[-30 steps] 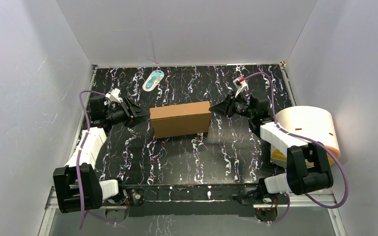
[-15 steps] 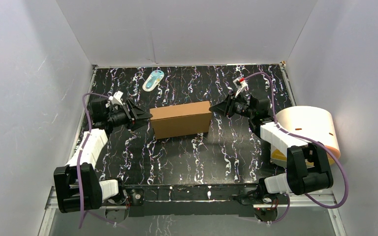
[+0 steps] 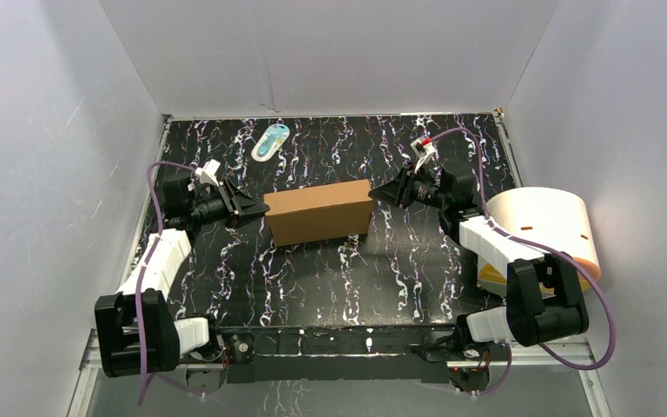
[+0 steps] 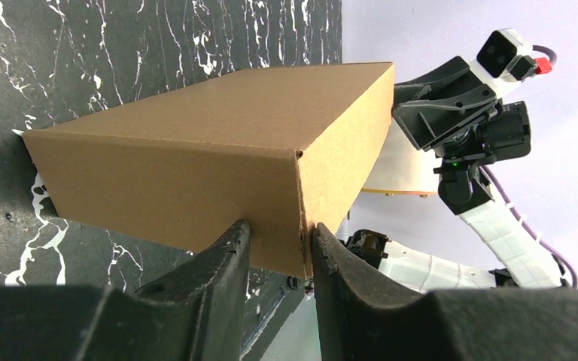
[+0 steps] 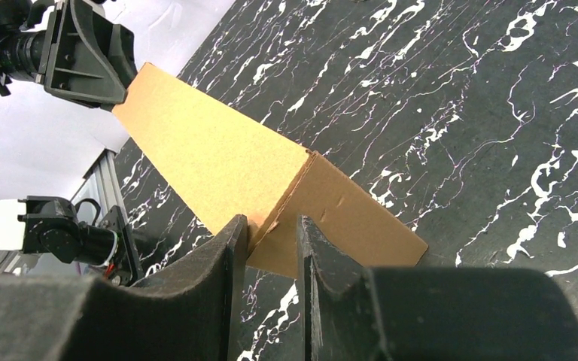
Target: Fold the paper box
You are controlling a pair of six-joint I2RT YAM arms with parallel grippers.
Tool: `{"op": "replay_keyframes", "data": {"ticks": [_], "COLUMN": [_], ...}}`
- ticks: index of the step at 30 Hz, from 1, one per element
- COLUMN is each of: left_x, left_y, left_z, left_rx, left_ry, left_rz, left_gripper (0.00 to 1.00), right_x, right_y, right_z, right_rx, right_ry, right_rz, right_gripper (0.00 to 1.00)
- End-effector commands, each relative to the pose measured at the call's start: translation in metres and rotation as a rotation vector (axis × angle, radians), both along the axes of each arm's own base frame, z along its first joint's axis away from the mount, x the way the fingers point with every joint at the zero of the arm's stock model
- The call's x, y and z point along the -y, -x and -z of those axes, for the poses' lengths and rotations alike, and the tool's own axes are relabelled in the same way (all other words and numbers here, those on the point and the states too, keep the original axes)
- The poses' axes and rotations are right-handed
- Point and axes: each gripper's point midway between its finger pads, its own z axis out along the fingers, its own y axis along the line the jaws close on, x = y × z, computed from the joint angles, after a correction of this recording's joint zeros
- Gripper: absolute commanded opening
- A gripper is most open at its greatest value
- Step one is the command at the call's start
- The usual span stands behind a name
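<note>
On the black slab table (image 3: 330,287), glossy and veined with white like marble, the paper box (image 3: 319,211) lies at the middle, slightly askew. It is plain brown corrugated cardboard, matte, folded into a closed shallow rectangular block with sharp creased edges. At the right edge stands a smooth cream cylinder (image 3: 543,228), broad and squat, with an orange base showing beneath. Near the far wall lies a small white-and-blue oval item (image 3: 270,142). The left gripper (image 4: 280,226), in black plastic, straddles the box's left near corner, one finger against the long face and one against the end face, clenched on the cardboard. The right gripper (image 5: 270,219) pinches the near right corner in the same way, with its jaws narrow.
</note>
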Motion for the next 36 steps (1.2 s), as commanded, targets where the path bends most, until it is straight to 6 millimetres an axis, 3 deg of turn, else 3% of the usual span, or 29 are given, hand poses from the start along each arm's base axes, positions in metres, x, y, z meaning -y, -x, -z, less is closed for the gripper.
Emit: {"op": "replay_keyframes", "data": {"ticks": [1,4,8,12,16,20,29,33,36], "left_x": [-0.013,-0.016,-0.016,-0.023,-0.025,-0.028,-0.049,-0.047,-0.042], "left_y": [0.034,0.042,0.046,0.047,0.041,0.026,-0.015,-0.024,-0.026], "left_z": [0.068,0.081,0.094,0.104,0.097,0.073,-0.015,-0.052,-0.07], "left_rx": [-0.209,-0.257,-0.338,-0.377,-0.352,-0.262,0.018,0.173,0.262], "left_ry": [-0.161,-0.167,-0.121,-0.163,-0.166,-0.188,-0.336,-0.374,-0.402], "left_rz": [-0.035,-0.066,-0.111,-0.161,-0.175,-0.178,-0.217,-0.181,-0.133], "left_gripper": [0.21,0.16,0.01,0.0,0.0,0.16,0.59,0.71,0.74], "right_x": [0.028,0.028,0.028,0.027,0.013,0.003,-0.003,-0.001,0.004], "right_y": [0.013,0.014,0.014,0.015,0.018,0.013,-0.005,-0.007,-0.004], "right_z": [0.086,0.087,0.088,0.09,0.085,0.069,-0.012,-0.051,-0.075], "right_rx": [-0.232,-0.234,-0.235,-0.237,-0.206,-0.169,-0.005,0.102,0.19], "right_ry": [0.194,0.195,0.196,0.212,0.232,0.218,0.16,0.134,0.127], "right_rz": [0.103,0.101,0.099,0.102,0.067,0.054,0.066,0.084,0.104], "right_gripper": [0.35,0.35,0.34,0.29,0.28,0.3,0.46,0.56,0.65]}}
